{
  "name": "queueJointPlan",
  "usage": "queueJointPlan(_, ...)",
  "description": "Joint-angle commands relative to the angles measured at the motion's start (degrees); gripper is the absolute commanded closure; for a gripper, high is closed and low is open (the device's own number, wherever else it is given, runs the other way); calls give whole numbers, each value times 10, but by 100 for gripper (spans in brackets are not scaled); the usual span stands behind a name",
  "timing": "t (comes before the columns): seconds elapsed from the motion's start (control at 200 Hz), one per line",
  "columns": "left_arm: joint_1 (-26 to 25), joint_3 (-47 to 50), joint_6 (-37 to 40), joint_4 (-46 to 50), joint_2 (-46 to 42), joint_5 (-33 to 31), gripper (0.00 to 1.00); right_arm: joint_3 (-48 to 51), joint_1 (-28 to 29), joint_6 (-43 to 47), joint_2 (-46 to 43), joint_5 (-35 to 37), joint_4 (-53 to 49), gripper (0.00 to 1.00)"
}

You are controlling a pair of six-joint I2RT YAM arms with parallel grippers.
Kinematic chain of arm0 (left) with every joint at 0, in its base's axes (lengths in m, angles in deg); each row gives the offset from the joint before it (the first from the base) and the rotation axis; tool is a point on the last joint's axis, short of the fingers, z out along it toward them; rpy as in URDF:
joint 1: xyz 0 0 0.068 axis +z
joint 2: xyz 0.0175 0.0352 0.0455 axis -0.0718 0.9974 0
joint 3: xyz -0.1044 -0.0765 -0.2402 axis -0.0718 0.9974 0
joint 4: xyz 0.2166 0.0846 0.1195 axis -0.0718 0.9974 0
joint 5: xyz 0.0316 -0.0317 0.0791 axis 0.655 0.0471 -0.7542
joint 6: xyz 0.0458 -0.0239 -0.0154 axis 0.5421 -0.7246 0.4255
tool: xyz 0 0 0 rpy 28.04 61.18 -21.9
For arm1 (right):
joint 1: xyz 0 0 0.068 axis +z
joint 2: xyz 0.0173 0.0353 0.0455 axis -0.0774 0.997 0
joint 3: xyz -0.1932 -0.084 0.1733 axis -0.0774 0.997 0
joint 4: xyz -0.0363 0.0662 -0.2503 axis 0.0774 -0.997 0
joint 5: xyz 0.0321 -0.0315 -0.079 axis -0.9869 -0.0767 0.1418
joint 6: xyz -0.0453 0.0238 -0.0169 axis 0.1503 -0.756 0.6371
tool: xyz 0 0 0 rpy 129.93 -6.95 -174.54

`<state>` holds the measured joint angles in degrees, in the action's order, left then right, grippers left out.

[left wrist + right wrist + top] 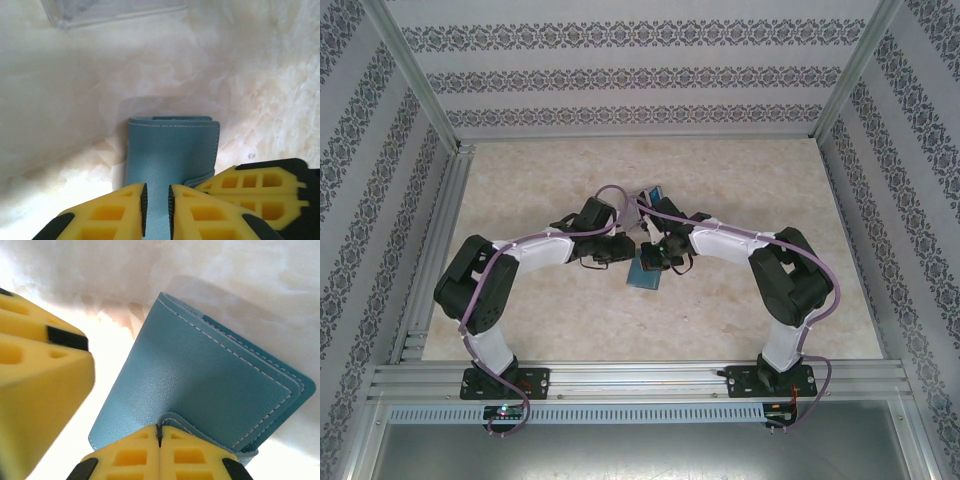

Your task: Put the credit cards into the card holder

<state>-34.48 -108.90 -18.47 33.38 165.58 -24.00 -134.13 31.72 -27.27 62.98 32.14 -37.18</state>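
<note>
Pale marbled tabletop [550, 320], patterned wallpaper walls [640, 75], aluminium frame rail [640, 375]. Left gripper [157, 192] opening over card holder [170, 150]; right gripper [160, 432] pinched shut on its flap.

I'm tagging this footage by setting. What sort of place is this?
Probably a lab robot test cell rather than a home. An aluminium frame boxes it in, and printed patterned panels serve as walls. The left arm and right arm are bolted to the frame's near rail, beside a marble-look tabletop.
</note>
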Motion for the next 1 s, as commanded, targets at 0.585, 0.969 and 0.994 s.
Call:
queueJointPlan(0.585, 26, 67, 31, 37, -155, -145, 76, 106, -71, -12, -70, 135, -57, 94)
queueJointPlan(0.969, 90, 135, 8, 39, -279, -219, 67, 6, -84, 31, -10, 201, -86, 91)
queueJointPlan(0.994, 97, 138, 9, 42, -288, -227, 62, -4, -84, 36, -4, 213, -94, 91)
